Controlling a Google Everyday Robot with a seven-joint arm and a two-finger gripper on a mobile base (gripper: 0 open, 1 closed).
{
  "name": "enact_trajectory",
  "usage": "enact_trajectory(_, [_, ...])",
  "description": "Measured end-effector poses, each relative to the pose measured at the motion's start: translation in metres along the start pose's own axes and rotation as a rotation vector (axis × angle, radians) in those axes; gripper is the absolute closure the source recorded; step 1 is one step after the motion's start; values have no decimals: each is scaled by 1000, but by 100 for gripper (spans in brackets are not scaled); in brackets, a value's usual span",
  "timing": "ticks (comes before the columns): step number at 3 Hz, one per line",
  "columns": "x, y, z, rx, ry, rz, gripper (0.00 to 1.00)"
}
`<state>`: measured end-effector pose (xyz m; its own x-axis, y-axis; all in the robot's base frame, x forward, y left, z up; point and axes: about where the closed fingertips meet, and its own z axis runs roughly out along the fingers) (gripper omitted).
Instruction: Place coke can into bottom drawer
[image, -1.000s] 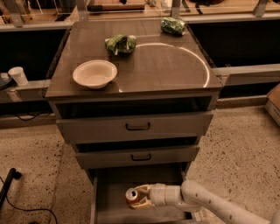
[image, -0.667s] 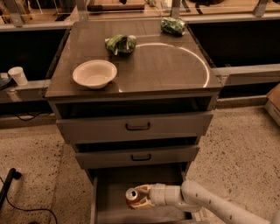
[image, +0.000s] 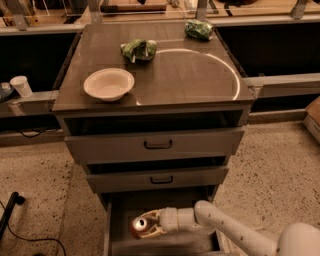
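- Your gripper (image: 148, 225) is sitting low inside the open bottom drawer (image: 167, 244), with the arm (image: 227, 230) reaching in from the right, so the wrist is passing under the drawer fronts above.
- You are holding the coke can (image: 138, 226) between the fingers. It is lying on its side with the silver top facing out of the drawer, at the fingertips and just left of the palm.
- The can is hanging just over the drawer floor or touching it; I cannot tell which. I judge that you are at the release step, since the can is already well within the drawer walls.
- The drawer's left wall is lying near the can, beyond the fingertips, so you are leaving little room on that side when you let go.
- Just above the hand, the middle drawer (image: 160, 179) is jutting out slightly, and the top drawer (image: 158, 145) above it too; you are risking a knock if you lift straight up.
- Far above and behind the hand, the white bowl (image: 109, 84) and two green snack bags (image: 139, 50) are resting on the cabinet top (image: 195, 80), well clear of your work.
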<state>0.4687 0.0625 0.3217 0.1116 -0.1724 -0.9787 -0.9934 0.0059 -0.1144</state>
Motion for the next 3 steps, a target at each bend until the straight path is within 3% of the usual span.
enact_trajectory(1, [11, 5, 49, -82, -167, -102, 100])
enact_trajectory(2, [34, -11, 70, -93, -206, -167, 100])
enact_trajectory(3, [36, -15, 67, -85, -201, -168, 100])
